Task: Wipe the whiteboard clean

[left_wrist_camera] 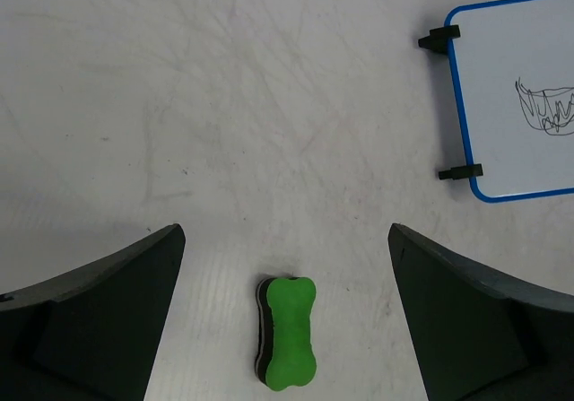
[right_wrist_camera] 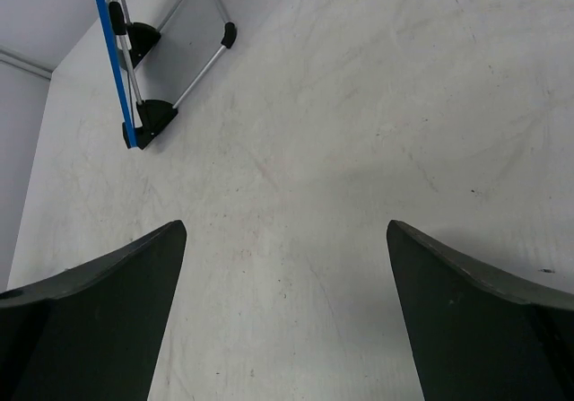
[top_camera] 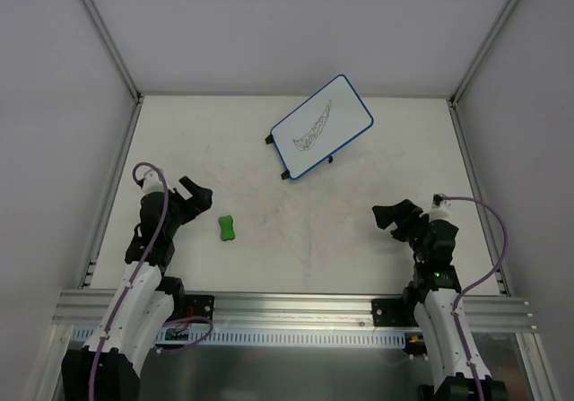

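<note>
The whiteboard with a blue frame and a black scribble stands tilted at the back of the table, right of centre. It also shows in the left wrist view at the upper right, and its edge and stand legs show in the right wrist view. A green bone-shaped eraser lies on the table just right of my left gripper. In the left wrist view the eraser lies between the open fingers, untouched. My right gripper is open and empty, well in front of the board.
The white table is scuffed with faint marks. Grey walls and metal rails bound it on the left, right and back. An aluminium rail runs along the near edge by the arm bases.
</note>
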Controlling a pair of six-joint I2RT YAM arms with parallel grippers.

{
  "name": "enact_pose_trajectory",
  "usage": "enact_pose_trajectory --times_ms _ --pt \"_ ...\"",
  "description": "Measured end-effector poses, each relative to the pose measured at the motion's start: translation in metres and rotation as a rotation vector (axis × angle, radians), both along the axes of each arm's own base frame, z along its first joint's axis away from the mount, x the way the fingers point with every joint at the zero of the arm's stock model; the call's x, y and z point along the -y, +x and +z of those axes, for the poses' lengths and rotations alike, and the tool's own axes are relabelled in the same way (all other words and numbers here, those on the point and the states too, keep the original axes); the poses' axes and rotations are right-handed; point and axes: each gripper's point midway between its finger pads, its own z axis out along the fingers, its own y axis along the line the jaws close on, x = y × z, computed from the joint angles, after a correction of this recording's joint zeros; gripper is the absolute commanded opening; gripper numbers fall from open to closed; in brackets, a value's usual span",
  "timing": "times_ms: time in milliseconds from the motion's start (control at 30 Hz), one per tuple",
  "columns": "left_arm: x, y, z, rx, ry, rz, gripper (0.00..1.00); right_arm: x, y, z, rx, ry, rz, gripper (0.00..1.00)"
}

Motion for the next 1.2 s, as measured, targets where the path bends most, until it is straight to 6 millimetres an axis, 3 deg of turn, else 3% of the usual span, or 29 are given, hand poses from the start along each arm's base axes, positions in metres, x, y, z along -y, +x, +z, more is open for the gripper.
enact_pose_trajectory --times_ms 333,567,667,933,1200 --pt "0.005 -0.004 -0.005 -0.018 0.024 -0.055 0.99 -0.023 0.013 0.042 0.18 0.051 0.116 0.99" --pt "0.006 -0.005 -0.005 -0.019 0.029 -0.064 0.99 -0.068 0.02 0.015 0.06 0.074 0.276 0.99" --pt "0.006 -0.005 -0.005 -0.019 0.036 -0.068 0.99 -0.08 0.038 0.021 0.07 0.069 0.296 0.99" --pt "0.006 -0.005 -0.006 -0.02 0.038 -0.071 0.99 -0.097 0.101 0.06 0.205 0.07 0.295 0.98" --pt "0.006 -0.005 -0.013 -0.05 0.039 -0.072 0.99 -0.112 0.151 0.071 0.277 0.109 0.301 0.94"
